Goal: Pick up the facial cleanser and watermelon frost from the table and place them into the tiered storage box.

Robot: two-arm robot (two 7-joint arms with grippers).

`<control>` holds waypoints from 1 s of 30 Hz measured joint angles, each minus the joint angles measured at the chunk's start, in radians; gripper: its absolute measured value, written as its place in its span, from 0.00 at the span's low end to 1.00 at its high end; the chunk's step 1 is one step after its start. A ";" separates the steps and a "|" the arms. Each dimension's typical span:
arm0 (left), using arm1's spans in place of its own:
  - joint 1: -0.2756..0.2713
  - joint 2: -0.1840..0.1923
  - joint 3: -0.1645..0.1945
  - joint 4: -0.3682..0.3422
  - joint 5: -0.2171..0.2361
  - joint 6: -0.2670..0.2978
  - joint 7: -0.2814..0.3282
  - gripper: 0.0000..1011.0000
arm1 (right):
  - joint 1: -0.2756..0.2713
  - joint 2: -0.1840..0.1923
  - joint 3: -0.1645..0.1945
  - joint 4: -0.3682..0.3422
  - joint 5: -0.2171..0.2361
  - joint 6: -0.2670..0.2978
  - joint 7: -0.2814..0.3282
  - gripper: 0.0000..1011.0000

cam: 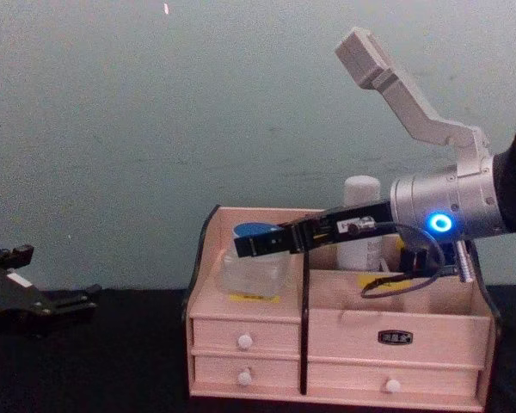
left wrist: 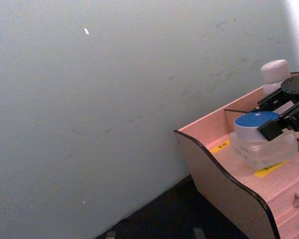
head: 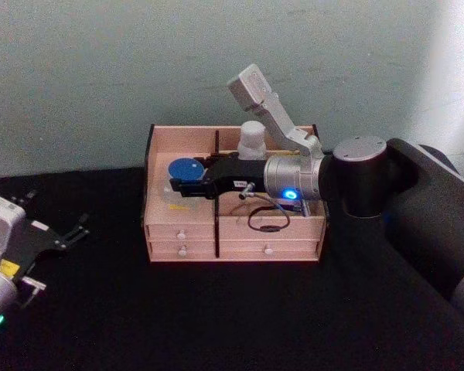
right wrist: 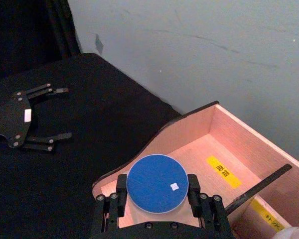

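Pincer (right wrist: 157,199) — jar (right wrist: 157,183) at box (right wrist: 139,149) edge.

The right arm (head: 402,182) is showing a black shell and a silver wrist with a glowing blue ring light (cam: 439,224). A thin black cable (head: 267,220) is looping under it. The left gripper (head: 62,236) is having black fingers with small silver screws.

Blue-lidded clear jar (head: 184,171) upright in pinkish tiered storage box's (head: 182,230) left compartment; white bottle (head: 252,140) behind the divider.
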 joint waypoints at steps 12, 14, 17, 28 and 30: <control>0.000 0.000 0.000 0.000 0.000 0.000 0.000 0.99 | 0.009 -0.016 0.011 0.034 -0.018 0.008 -0.011 0.72; 0.000 0.000 0.000 0.000 0.000 0.000 0.000 0.99 | 0.009 -0.017 0.012 0.036 -0.020 0.008 -0.011 0.72; 0.000 0.000 0.000 0.000 0.000 0.000 0.000 0.99 | 0.009 -0.019 0.015 0.037 -0.024 0.010 -0.013 0.72; 0.000 0.000 0.000 0.000 0.000 0.000 0.000 0.99 | 0.009 -0.018 0.015 0.037 -0.024 0.010 -0.013 0.72; 0.000 0.000 0.000 0.000 0.000 0.000 0.000 0.99 | 0.010 -0.018 0.015 0.037 -0.023 0.010 -0.013 0.72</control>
